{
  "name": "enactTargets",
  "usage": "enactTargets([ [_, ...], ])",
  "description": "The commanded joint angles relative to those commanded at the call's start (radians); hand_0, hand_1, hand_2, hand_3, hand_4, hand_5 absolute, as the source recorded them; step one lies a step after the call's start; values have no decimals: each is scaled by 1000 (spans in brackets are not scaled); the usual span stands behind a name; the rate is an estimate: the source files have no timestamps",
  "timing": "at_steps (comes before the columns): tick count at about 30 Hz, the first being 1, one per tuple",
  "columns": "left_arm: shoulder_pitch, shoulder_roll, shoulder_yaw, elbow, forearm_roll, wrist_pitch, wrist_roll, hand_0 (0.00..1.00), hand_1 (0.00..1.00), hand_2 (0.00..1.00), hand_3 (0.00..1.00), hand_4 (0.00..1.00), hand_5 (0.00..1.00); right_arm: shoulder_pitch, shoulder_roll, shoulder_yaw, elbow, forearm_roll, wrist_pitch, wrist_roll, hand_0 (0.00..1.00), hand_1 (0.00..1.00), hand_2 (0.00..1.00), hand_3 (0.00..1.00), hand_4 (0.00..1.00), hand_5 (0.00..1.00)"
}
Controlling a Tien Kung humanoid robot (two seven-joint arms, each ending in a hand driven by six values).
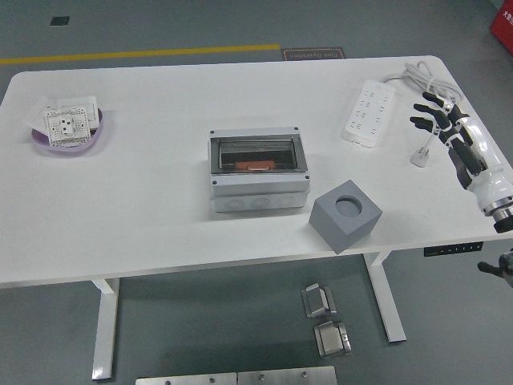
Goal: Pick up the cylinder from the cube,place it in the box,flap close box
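The grey box (258, 178) stands in the middle of the table, its smoky see-through flap lying down over the opening, and an orange piece (256, 166) shows through it. The grey cube (346, 216) sits to the box's front right, with a round dark recess in its top face. I cannot tell whether anything sits in that recess. My right hand (439, 120) hovers at the table's right edge, well away from cube and box, its fingers spread and holding nothing. My left arm is out of view.
A white power strip (369, 111) lies at the back right, its cable (425, 79) coiled behind it and a plug (420, 157) close to my right hand. A purple bowl (70, 138) holding white socket plates sits at the far left.
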Motion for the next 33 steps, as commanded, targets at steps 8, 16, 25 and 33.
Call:
enactTargets([
  [8,5,16,95,-1,-96,2,-18,671,673,592,606,622,274,-1,13,-6,1,-10,-3,2,834,781,838,898,976,818],
  [16,20,17,118,0,-134,3,-26,672,673,593,606,623,277,-3,14,12,9,-15,-1,3,830,781,836,894,972,811],
  [25,35,7,168,-2,-216,4,-43,672,672,593,607,627,282,-2,17,47,33,-133,11,-34,832,778,833,885,967,799],
  [33,28,8,163,-3,-227,5,-46,672,672,594,607,628,284,0,29,63,44,-166,6,-45,831,781,842,893,965,795],
])
